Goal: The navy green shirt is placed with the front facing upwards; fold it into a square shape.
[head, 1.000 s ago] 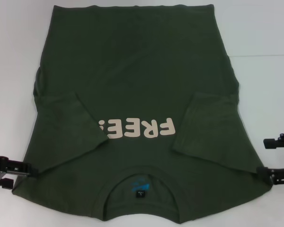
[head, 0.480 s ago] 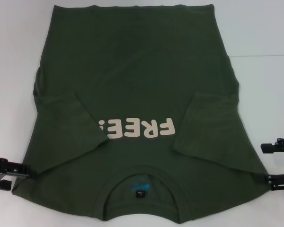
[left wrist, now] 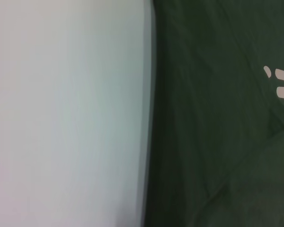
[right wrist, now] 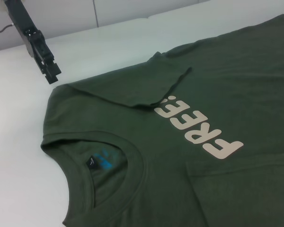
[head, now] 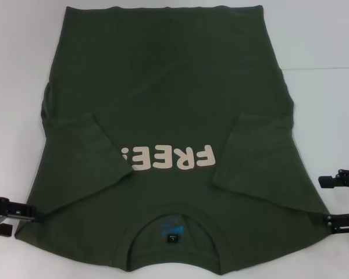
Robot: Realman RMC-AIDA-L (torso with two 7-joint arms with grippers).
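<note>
Shirt [head: 168, 128] flat on white table [head: 326, 40], face up, sleeves folded in, collar nearest robot, left gripper [head: 6, 212] at its left shoulder corner, fingers apart, right gripper [head: 343, 200] at right shoulder corner, fingers wide apart

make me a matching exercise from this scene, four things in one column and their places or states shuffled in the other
Things
1. navy green shirt
2. both sleeves
3. left gripper
4. right gripper

Places or states
A. open at the shirt's shoulder edge on the robot's right
B. folded in over the chest
C. flat on the white table, lettering up, collar nearest the robot
D. at the shirt's shoulder corner on the robot's left

Pairs: 1-C, 2-B, 3-D, 4-A
</note>
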